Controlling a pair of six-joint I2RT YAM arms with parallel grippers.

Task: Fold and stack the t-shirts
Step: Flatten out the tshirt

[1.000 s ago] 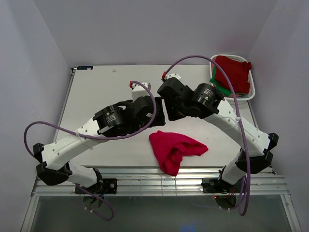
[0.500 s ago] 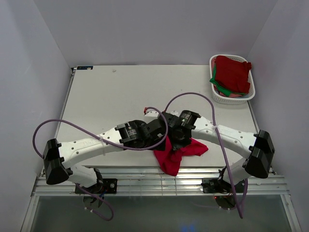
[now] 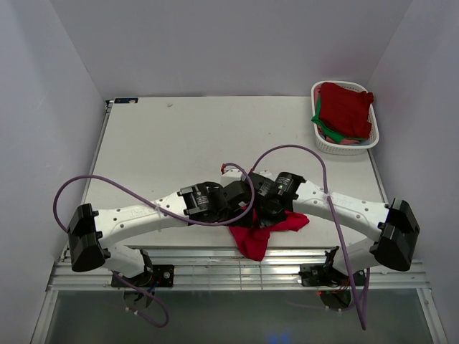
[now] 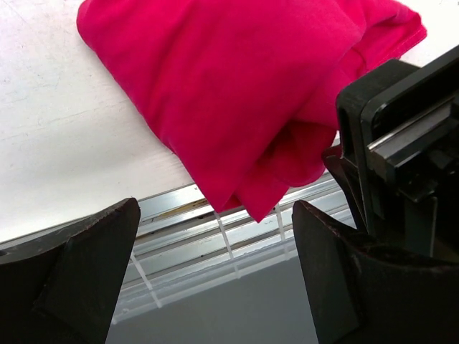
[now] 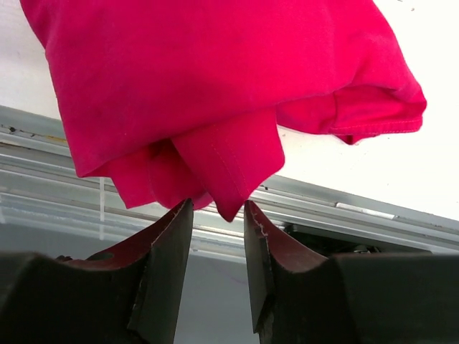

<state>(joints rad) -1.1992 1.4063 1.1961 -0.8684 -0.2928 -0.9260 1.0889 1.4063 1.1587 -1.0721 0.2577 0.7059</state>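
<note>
A crumpled crimson t-shirt [image 3: 259, 235] lies at the table's near edge, one corner hanging over the metal rail. It fills the top of the left wrist view [image 4: 237, 93] and the right wrist view [image 5: 215, 79]. My left gripper [image 3: 241, 213] is low over the shirt's left part; its jaws [image 4: 215, 244] are wide open and empty, just below the hanging corner. My right gripper [image 3: 267, 217] is beside it over the shirt's middle. Its jaws [image 5: 215, 211] stand narrowly apart with the tip of a hanging fold between the fingertips. More shirts, dark red [image 3: 347, 106] and green [image 3: 324, 129], lie in the basket.
The white slotted basket [image 3: 337, 149] stands at the table's far right corner. The metal rail [image 3: 215, 261] runs along the near edge under the shirt. The two wrists are close together, the right one showing in the left wrist view [image 4: 401, 150]. Grey walls enclose the table.
Both arms have come down and toward the near edge, from above the table's middle onto the crimson shirt. The shirt has barely moved.
</note>
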